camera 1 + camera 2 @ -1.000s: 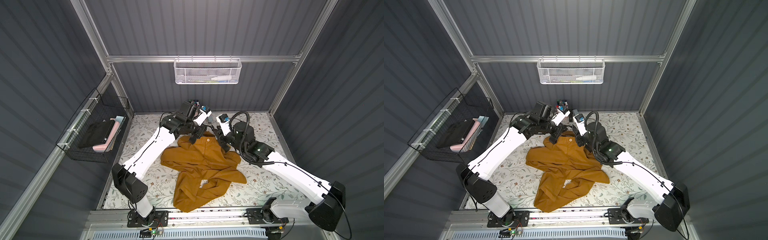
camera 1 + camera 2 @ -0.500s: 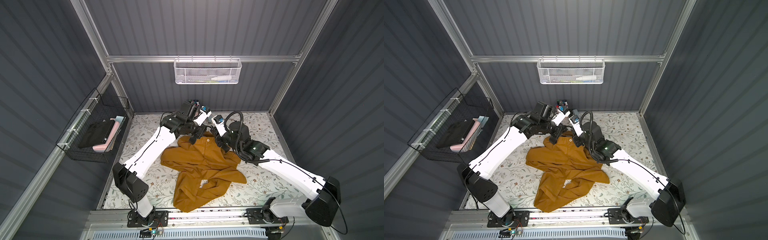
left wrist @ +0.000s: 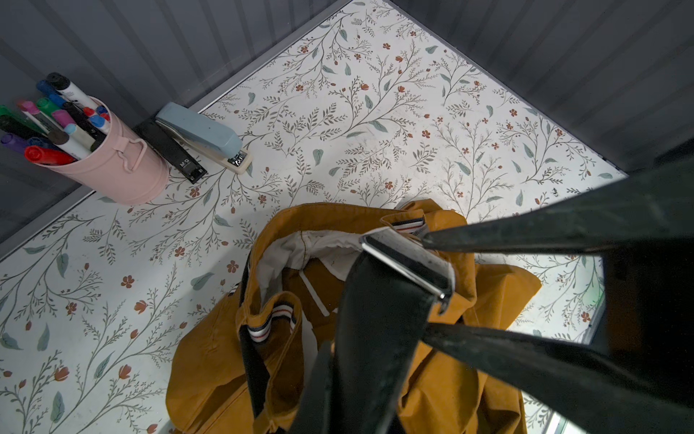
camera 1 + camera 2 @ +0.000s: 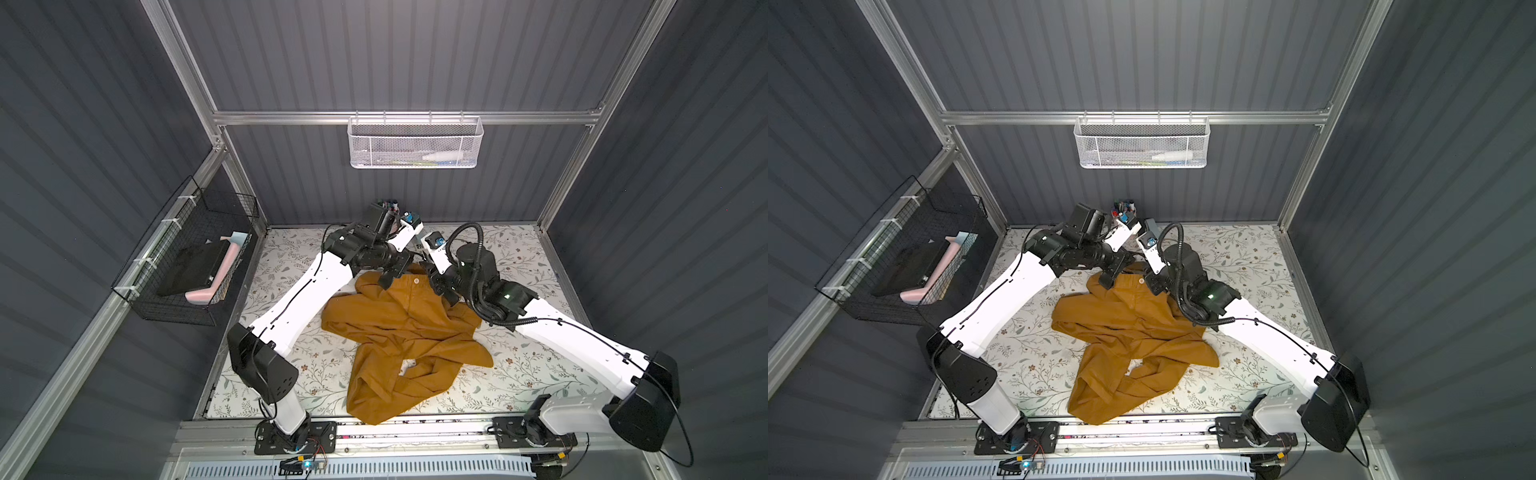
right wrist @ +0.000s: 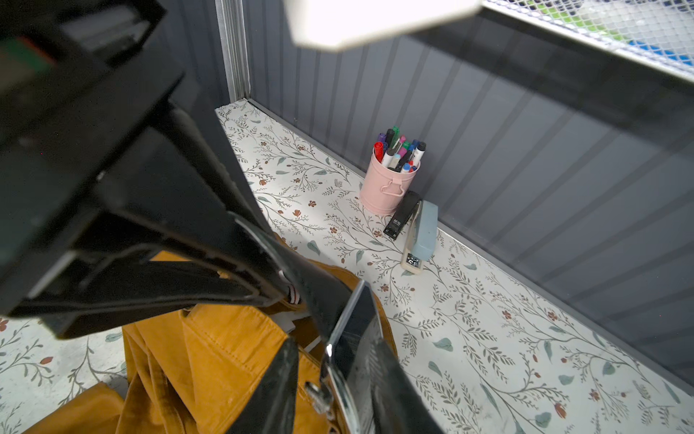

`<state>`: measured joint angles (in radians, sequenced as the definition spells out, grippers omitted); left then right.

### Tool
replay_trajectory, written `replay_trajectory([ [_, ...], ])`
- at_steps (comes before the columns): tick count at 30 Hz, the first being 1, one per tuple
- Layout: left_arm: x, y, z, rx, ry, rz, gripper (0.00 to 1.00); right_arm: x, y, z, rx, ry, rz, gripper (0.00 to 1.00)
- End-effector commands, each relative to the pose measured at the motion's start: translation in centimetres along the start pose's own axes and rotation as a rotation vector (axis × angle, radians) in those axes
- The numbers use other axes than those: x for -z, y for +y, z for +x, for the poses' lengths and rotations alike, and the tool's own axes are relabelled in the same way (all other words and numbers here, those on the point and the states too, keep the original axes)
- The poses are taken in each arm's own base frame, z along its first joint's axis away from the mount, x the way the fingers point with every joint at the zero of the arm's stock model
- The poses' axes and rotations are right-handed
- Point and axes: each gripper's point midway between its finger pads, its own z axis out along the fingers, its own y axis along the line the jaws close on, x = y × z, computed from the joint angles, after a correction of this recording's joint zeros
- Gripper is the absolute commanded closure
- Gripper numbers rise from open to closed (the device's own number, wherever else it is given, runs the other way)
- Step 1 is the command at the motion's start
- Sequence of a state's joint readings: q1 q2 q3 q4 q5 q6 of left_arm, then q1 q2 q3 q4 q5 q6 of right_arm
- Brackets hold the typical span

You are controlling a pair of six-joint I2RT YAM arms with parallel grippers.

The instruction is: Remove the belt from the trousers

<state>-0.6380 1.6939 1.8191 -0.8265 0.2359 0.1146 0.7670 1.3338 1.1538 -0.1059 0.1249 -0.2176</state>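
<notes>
left wrist view: the left gripper (image 3: pixel 424 286) is closed on the belt (image 3: pixel 375 330), its two dark fingers (image 3: pixel 525 233) pinching the black strap a little short of the silver buckle (image 3: pixel 407 261); from there the strap drops across the open waist of the trousers (image 3: pixel 210 360); another stretch of it lies along the waistband, passing the striped elastic (image 3: pixel 268 323); the white lining (image 3: pixel 300 248) shows inside the waist.

right wrist view: the right gripper (image 5: pixel 334 349) has one finger (image 5: pixel 278 387) on each side of the buckle (image 5: pixel 355 349); one finger lies against the metal plate, while beside the other a strip of mustard cloth shows — whether it actually clamps the buckle i cannot tell; the left gripper (image 5: pixel 270 293) fills the space above it, nipped on the strap just beside.

in both top views the trousers (image 4: pixel 399 332) (image 4: pixel 1129 332) lie crumpled in the middle of the worktop (image 4: pixel 519 266), waist toward its far edge, legs folded toward its near edge; the two grippers meet at the waist, the left gripper (image 4: pixel 387 279) on one side of the pale button (image 4: pixel 417 281) and the right gripper (image 4: pixel 438 284) on the other, close together.

a pink cup (image 3: pixel 112 169) of markers (image 3: pixel 56 112) stands at the far edge of the worktop, a blue-grey stapler (image 3: pixel 202 135) just beside it; a white mesh basket (image 4: pixel 415 141) hangs on the back wall — a black wire basket (image 4: pixel 187 257) hangs on the side wall by the left arm.
</notes>
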Motion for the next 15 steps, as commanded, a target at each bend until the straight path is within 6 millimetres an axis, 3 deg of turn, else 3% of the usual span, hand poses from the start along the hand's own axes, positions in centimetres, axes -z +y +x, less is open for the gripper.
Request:
replay_trajectory([
  [1,1.0,-0.58,-1.17,0.017,-0.03,0.021,1.0,-0.03,0.08,-0.13,0.025,0.008,0.003,0.69],
  [4,1.08,-0.58,-1.15,0.018,-0.03,0.02,1.0,-0.12,0.1,-0.06,0.023,0.009,0.003,0.71],
  [7,1.15,-0.56,-1.18,0.018,-0.03,0.019,1.0,-0.28,0.24,0.26,0.025,0.017,-0.002,0.64],
  [15,1.05,-0.65,-1.18,0.019,-0.028,0.025,1.0,-0.6,0.38,0.72,0.029,0.03,-0.003,0.63],
])
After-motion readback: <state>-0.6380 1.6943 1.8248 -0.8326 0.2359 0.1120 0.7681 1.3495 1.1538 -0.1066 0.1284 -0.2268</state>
